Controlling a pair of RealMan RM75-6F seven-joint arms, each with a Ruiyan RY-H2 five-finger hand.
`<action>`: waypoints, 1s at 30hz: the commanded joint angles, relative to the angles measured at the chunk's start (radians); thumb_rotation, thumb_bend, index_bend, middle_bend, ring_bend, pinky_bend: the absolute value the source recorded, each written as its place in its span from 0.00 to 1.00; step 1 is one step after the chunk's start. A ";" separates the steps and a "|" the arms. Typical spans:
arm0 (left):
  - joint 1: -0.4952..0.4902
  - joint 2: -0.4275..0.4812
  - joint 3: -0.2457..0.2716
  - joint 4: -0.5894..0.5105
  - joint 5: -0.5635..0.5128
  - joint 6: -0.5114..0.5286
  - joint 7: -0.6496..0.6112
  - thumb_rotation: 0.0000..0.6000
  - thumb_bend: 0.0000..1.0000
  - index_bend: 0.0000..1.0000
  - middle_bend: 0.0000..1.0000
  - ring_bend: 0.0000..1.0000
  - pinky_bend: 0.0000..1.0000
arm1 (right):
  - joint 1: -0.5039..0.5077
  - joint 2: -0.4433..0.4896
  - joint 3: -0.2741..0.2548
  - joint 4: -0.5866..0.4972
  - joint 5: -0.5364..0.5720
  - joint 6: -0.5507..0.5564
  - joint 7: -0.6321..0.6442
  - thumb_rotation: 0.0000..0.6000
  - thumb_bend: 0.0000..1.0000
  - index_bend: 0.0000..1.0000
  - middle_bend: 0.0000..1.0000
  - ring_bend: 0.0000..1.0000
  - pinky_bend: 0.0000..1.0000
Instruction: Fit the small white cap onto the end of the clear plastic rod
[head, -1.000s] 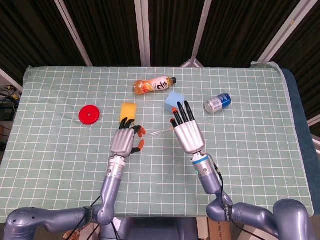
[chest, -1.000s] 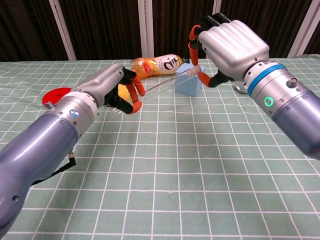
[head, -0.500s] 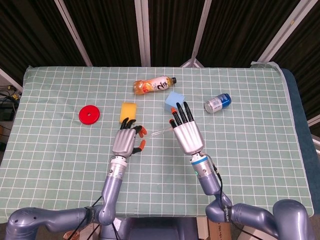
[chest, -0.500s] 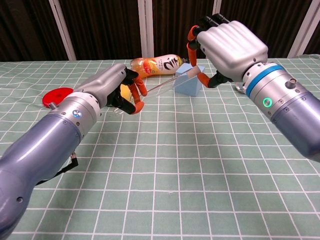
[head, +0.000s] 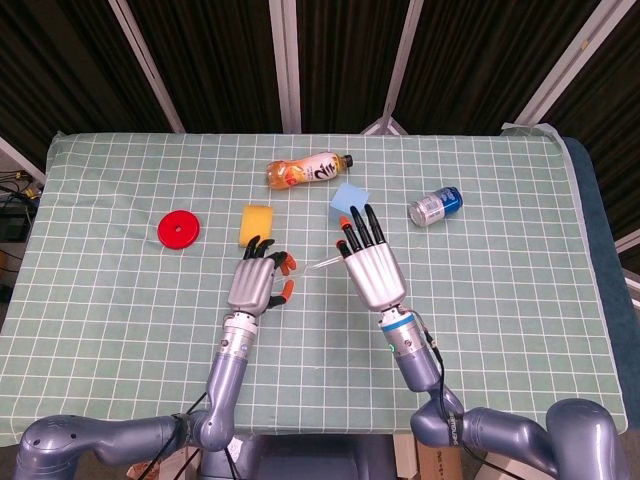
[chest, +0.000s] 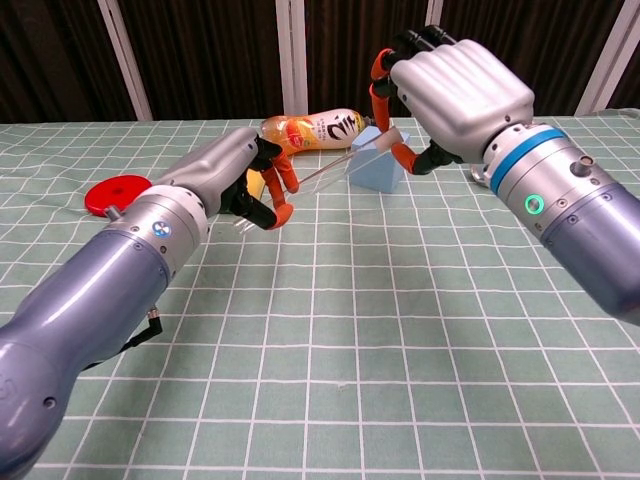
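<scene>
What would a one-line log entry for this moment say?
left hand: holds clear rod | right hand: pinches white cap at rod's end | stage: fitting cap

Green grid-pattern tablecloth, dark corrugated wall panels behind, pale metal struts

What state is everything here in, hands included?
Left hand: holds one end of the rod.
Right hand: holds the other end, at the cap.
Rod: in the air, tilted.
Cap: at the rod's end.
Bottle: lying down.
Can: lying down.
</scene>
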 joint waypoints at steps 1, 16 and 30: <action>0.000 -0.001 0.000 0.001 0.002 0.000 0.000 1.00 0.75 0.48 0.50 0.14 0.02 | 0.000 0.000 0.000 -0.001 -0.001 0.000 -0.001 1.00 0.45 0.51 0.21 0.00 0.00; 0.009 0.027 -0.002 -0.016 0.026 0.007 -0.011 1.00 0.75 0.48 0.50 0.14 0.02 | -0.023 0.032 0.000 -0.044 0.028 -0.002 -0.046 1.00 0.45 0.00 0.00 0.00 0.00; 0.045 0.101 0.064 -0.035 0.059 -0.013 -0.007 1.00 0.75 0.49 0.50 0.14 0.02 | -0.061 0.102 0.010 -0.110 0.056 0.021 -0.073 1.00 0.45 0.00 0.00 0.00 0.00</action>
